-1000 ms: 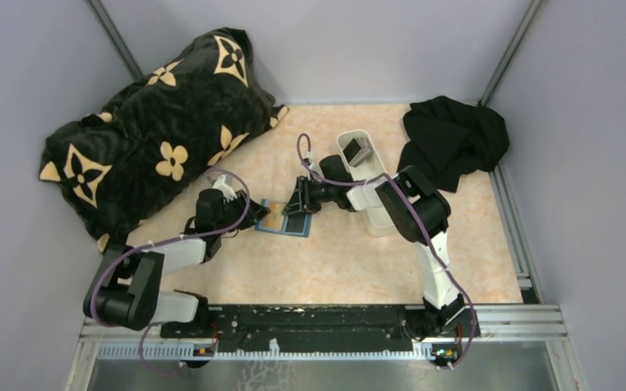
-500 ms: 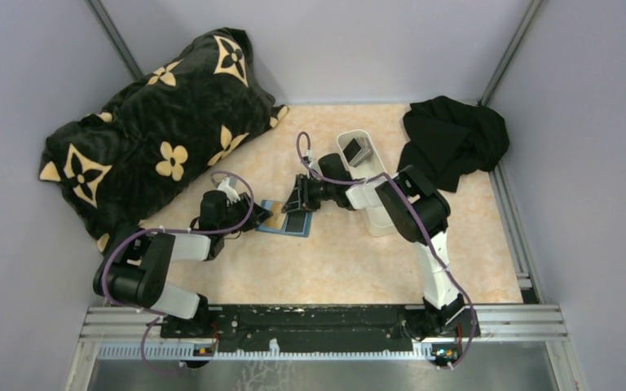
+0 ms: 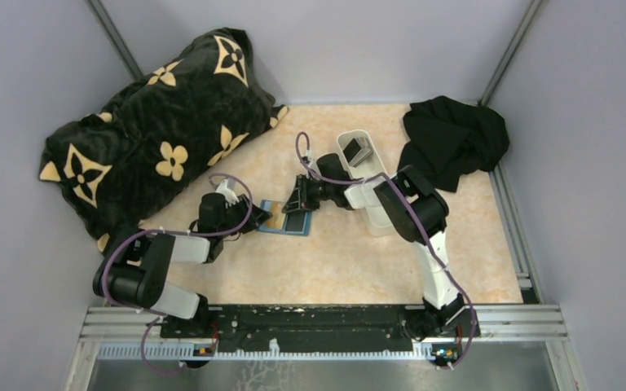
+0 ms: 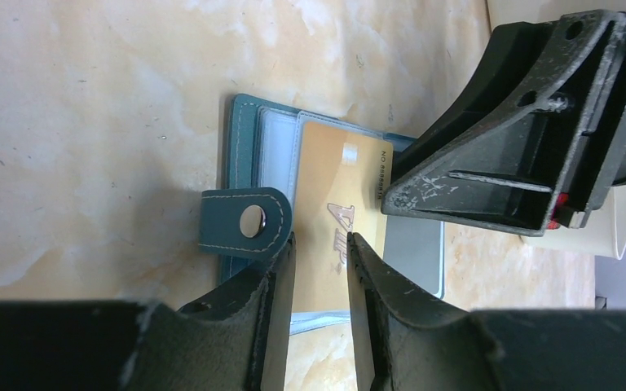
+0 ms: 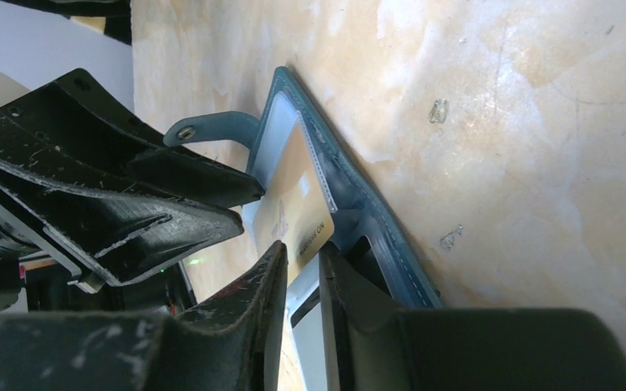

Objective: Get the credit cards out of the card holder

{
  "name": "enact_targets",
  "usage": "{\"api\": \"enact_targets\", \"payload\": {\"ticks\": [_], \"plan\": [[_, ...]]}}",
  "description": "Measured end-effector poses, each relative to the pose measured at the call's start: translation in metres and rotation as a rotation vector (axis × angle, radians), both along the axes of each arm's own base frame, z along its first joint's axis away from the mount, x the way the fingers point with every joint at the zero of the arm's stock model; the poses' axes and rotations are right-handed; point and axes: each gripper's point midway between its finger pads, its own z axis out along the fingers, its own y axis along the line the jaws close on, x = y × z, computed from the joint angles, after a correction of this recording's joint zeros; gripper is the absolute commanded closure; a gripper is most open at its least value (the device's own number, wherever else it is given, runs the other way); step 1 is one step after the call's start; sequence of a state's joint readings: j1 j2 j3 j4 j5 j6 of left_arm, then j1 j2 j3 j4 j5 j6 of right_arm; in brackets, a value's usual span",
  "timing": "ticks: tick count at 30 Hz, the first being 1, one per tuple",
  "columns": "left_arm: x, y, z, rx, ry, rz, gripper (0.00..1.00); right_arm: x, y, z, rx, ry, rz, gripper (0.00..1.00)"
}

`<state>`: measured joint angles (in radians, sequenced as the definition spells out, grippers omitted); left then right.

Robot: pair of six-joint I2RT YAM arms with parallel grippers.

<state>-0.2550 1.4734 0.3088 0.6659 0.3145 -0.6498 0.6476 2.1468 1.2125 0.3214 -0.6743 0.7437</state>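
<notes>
The teal card holder (image 3: 286, 220) lies open on the table between my grippers. A tan-gold credit card (image 4: 338, 183) sticks partway out of its pale pocket; it also shows in the right wrist view (image 5: 297, 208). The holder's snap strap (image 4: 244, 221) lies beside my left fingers. My left gripper (image 4: 319, 242) has a narrow gap between its jaws, with the tips over the gold card's face. My right gripper (image 5: 303, 254) is nearly closed, with the gold card's edge between its fingers. Its fingers (image 4: 489, 163) cover the holder's right side.
A long white tray (image 3: 368, 187) behind the right gripper holds dark cards (image 3: 357, 151). A black cloth (image 3: 454, 138) lies at the back right. A large black-and-gold pillow (image 3: 155, 134) fills the back left. Grey walls close in on both sides.
My left arm has shifted slightly and its gripper has stayed at the card holder. The right gripper and the holder have stayed in place.
</notes>
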Motion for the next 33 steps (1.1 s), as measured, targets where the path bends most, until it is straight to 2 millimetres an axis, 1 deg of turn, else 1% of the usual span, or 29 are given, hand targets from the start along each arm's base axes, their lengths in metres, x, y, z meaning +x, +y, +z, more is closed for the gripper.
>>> {"api": "enact_targets", "payload": {"ticks": [3,6,7,15,31,32,33], "plan": [[-0.001,0.000,0.000,-0.007,0.001,0.001,0.63,0.000,0.000,-0.005,-0.002,0.012,-0.003,0.87],[-0.002,0.000,0.000,-0.009,0.001,0.002,0.63,0.000,0.001,-0.007,0.002,0.020,-0.006,0.98],[-0.002,0.000,0.000,-0.009,0.001,0.002,0.63,0.000,0.001,-0.007,0.004,0.020,-0.006,1.00],[-0.002,0.000,0.000,-0.009,0.001,0.002,0.63,0.002,0.001,-0.005,0.016,0.016,-0.008,1.00],[-0.003,-0.003,-0.002,-0.027,0.012,-0.005,0.63,0.011,-0.017,-0.005,0.022,0.040,-0.008,1.00],[-0.003,-0.003,-0.002,-0.028,0.012,-0.005,0.63,0.012,-0.018,-0.005,0.021,0.041,-0.011,0.96],[-0.003,-0.003,-0.002,-0.029,0.013,-0.004,0.63,0.013,-0.020,-0.005,0.022,0.040,-0.013,0.90]]}}
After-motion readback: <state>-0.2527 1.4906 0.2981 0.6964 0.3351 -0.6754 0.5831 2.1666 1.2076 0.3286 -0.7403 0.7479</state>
